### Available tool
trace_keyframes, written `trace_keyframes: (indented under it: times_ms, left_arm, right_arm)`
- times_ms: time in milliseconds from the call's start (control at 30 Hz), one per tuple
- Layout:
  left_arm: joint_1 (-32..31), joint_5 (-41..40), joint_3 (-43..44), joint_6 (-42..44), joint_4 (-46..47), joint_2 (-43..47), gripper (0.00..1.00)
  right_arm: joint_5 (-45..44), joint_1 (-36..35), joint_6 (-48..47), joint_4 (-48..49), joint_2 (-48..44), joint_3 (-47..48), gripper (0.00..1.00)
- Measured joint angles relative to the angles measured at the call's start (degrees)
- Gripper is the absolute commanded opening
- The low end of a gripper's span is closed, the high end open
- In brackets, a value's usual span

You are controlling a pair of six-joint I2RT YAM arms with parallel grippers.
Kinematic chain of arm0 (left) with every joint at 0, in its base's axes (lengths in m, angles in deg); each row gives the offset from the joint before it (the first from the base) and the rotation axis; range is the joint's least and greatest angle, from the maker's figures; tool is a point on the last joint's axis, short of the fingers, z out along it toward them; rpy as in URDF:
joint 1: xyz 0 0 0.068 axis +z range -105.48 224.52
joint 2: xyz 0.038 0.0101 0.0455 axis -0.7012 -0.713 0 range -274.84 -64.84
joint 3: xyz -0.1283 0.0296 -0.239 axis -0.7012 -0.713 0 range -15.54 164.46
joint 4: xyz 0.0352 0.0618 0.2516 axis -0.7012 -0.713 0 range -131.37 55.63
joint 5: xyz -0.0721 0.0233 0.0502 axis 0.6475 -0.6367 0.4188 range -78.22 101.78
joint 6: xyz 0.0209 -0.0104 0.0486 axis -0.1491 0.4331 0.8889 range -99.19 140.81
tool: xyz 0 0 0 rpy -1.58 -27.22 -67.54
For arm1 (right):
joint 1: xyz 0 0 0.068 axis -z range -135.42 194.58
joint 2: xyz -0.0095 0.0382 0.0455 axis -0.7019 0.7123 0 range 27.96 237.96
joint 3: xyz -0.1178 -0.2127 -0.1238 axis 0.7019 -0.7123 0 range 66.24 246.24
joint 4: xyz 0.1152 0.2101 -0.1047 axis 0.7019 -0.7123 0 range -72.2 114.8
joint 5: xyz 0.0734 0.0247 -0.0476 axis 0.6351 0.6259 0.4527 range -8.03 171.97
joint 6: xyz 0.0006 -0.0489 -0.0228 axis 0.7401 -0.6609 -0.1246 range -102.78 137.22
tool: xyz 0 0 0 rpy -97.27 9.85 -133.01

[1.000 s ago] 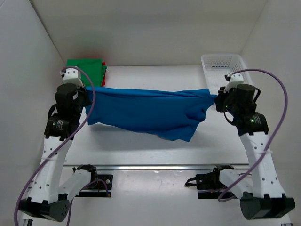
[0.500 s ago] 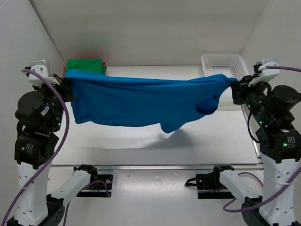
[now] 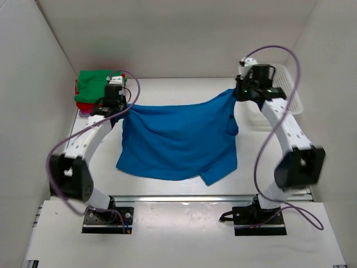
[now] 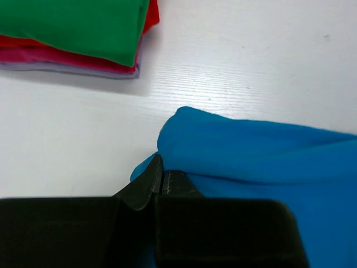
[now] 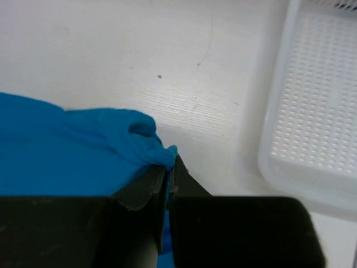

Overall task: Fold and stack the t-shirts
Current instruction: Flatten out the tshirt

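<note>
Top external view: the blue t-shirt (image 3: pixel 173 139) stretches left to right, its loose edge toward the bases. The left gripper (image 3: pixel 121 108) and right gripper (image 3: pixel 239 92) each pinch a far corner.

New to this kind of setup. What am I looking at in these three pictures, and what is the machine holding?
Two robot arms are bolted to a white table. The wide picture looks down from above and behind them. The two close-ups come from a camera on each wrist. The left arm and the right arm each have their jaws shut on one side of a blue t-shirt, which is spread between them. At the far left lies a stack of folded t-shirts, green on top. At the far right stands a white mesh basket.
</note>
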Motion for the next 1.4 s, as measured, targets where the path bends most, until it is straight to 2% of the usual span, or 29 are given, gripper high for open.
trace_keyframes:
  times_ms: [133, 167, 200, 233, 267, 300, 333, 367, 400, 433, 500, 600, 867, 1000, 1200, 1400]
  left_arm:
    - [0.94, -1.18, 1.40, -1.64, 4.66, -14.05, 0.03]
    - [1.40, -1.25, 2.34, -2.05, 5.07, -16.37, 0.04]
    - [1.86, -1.49, 3.37, -2.43, 5.64, -18.38, 0.07]
    - [2.38, -2.25, 5.31, -2.86, 5.44, -20.44, 0.09]
    - [2.62, -2.99, 7.30, -3.06, 5.29, -21.99, 0.09]
    - [2.71, -4.24, 9.99, -3.21, 5.46, -23.71, 0.12]
    - [2.82, -5.46, 11.89, -3.28, 5.77, -24.70, 0.26]
    - [2.84, -6.32, 13.38, -3.26, 5.95, -25.09, 0.48]
    - [2.78, -6.99, 14.32, -3.02, 6.10, -24.96, 0.64]
    - [2.73, -7.17, 14.91, -2.93, 6.16, -24.59, 0.72]
    - [2.69, -7.61, 15.23, -3.41, 5.86, -22.99, 0.80]
    - [2.62, -7.43, 13.33, -3.65, 4.07, -18.12, 0.84]
    - [2.29, -6.73, 0.28, -5.03, -5.05, 0.00, 0.75]
    - [1.86, -6.73, -8.81, -6.36, -9.90, 4.55, 0.75]
    - [1.11, -6.32, -22.80, -8.74, -13.88, 5.79, 0.73]
    - [0.39, -5.84, -26.14, -11.34, -13.86, 2.62, 0.74]
  right_arm:
    - [-3.61, -2.45, -0.68, 0.33, 20.94, 11.04, 0.03]
    - [-4.44, -2.82, -0.98, 0.26, 25.51, 15.39, 0.14]
    - [-5.38, -3.04, -1.09, 0.07, 29.42, 19.50, 0.20]
    - [-6.73, -3.50, -1.55, -1.09, 33.75, 25.11, 0.33]
    - [-8.07, -3.82, -1.84, -1.44, 37.57, 30.88, 0.54]
    - [-9.53, -4.02, -2.21, -2.05, 40.54, 35.95, 0.65]
    - [-11.08, -4.28, -2.97, -3.67, 43.43, 41.72, 0.73]
    - [-12.61, -4.55, -3.65, -4.44, 46.03, 47.25, 0.78]
    - [-13.90, -4.72, -4.11, -3.91, 46.99, 50.10, 0.81]
    - [-14.86, -4.72, -4.44, -4.11, 46.34, 50.10, 0.81]
    - [-15.47, -4.72, -4.50, -4.74, 43.39, 47.43, 0.82]
    - [-15.65, -4.72, -4.20, -6.64, 34.73, 37.46, 0.81]
    - [-13.97, -5.53, -2.73, -4.39, 6.60, -1.05, 0.77]
    - [-9.49, -5.42, -1.16, -2.25, -2.36, -17.77, 0.76]
    - [-6.05, -7.45, 2.21, 1.68, -4.37, -32.89, 0.76]
    - [-4.83, -6.78, 5.18, 5.29, 1.31, -33.46, 0.79]
